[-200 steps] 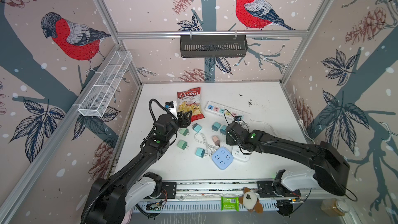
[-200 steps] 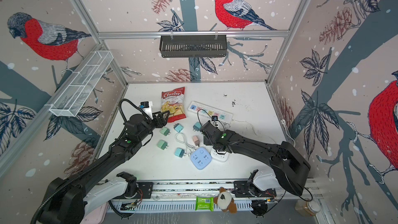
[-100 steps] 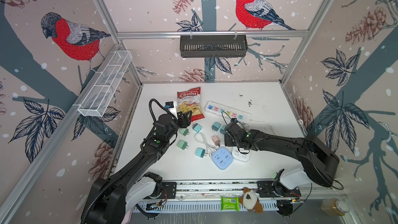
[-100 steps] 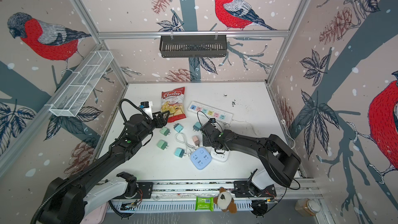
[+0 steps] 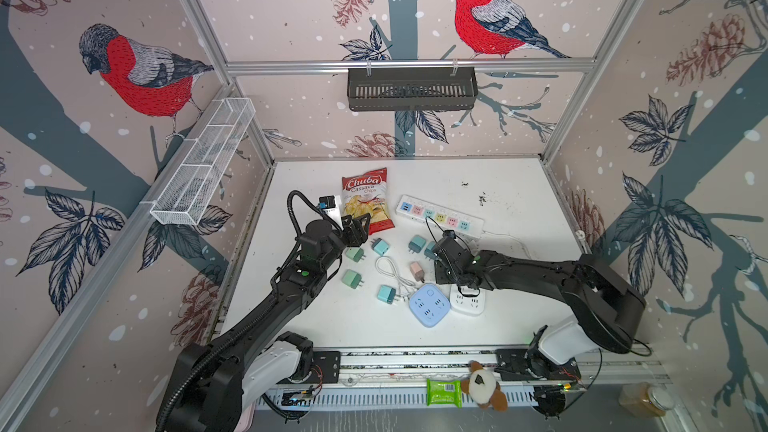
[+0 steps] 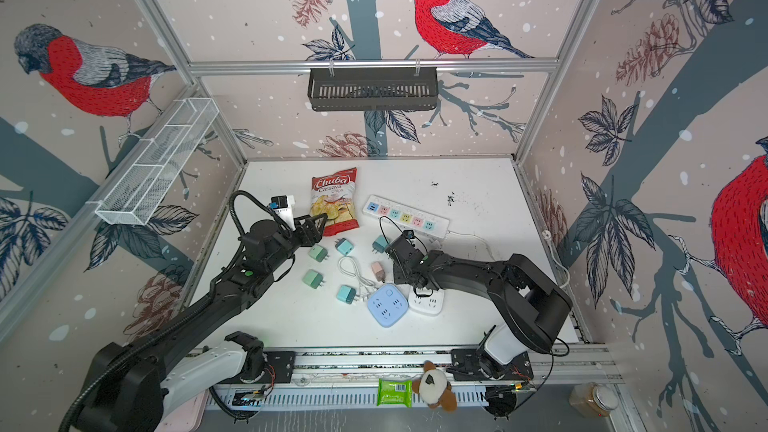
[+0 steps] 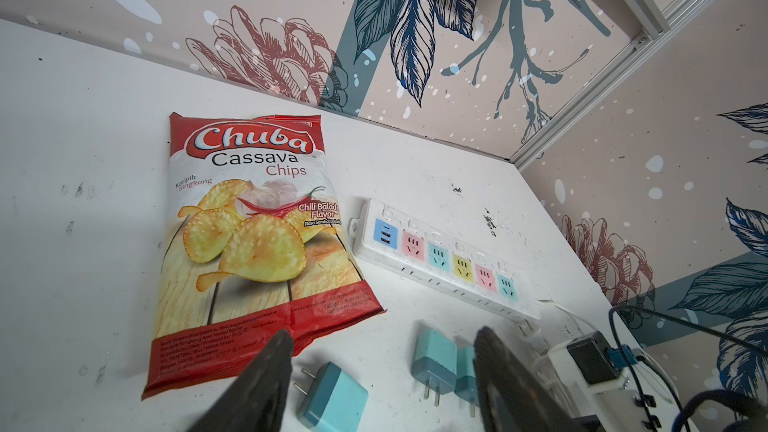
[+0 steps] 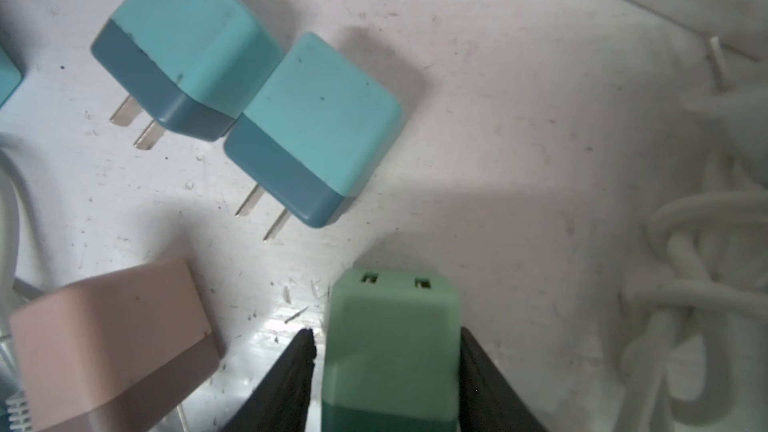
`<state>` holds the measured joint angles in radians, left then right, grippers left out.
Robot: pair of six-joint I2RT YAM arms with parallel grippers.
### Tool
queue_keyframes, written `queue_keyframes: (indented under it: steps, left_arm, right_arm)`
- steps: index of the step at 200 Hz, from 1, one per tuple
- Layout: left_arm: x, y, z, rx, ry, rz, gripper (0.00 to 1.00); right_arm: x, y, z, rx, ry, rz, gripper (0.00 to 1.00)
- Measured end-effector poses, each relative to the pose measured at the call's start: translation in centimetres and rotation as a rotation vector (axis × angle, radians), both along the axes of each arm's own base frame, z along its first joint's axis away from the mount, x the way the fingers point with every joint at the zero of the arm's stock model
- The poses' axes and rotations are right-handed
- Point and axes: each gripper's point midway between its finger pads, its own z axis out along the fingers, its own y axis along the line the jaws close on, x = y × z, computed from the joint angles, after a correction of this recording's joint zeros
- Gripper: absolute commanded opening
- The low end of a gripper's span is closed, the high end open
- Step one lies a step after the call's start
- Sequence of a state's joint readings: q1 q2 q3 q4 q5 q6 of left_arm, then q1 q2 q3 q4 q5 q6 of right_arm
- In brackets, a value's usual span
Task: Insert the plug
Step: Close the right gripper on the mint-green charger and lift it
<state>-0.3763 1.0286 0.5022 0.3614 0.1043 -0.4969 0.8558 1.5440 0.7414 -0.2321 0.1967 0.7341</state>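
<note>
Right fingers [image 8: 291, 376] narrower; pink plug [image 8: 112, 342] beside

left gripper [image 7: 382, 334] hovers, jaws spread wide, left arm [image 5: 257, 317] stretched behind them; right gripper [image 8: 385, 332] sits low, jaws narrowly parted, right arm [image 5: 532, 276] level behind

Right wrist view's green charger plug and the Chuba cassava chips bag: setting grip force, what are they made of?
Green charger plug: likely hard moulded plastic, matte, two-tone; crisp rounded edges, cut USB slots. Chuba cassava chips bag: probably thin plastic film, glossy, printed; creases and sheen show.
</note>
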Motion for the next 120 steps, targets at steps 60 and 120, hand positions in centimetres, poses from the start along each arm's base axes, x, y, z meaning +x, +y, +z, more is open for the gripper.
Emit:
queue_keyframes:
  steps: [60,120]
  left_arm:
    - [0.2,0.8,0.2,0.004,-0.001,0.048,0.74]
    - [-1.2,3.7,0.5,-0.036,-0.047,0.183,0.88]
  right_arm:
    - [0.0,0.0,0.4,0.005,-0.009,0.003,0.25]
    - [0.8,1.0,9.0,0.162,-0.202,0.003,0.13]
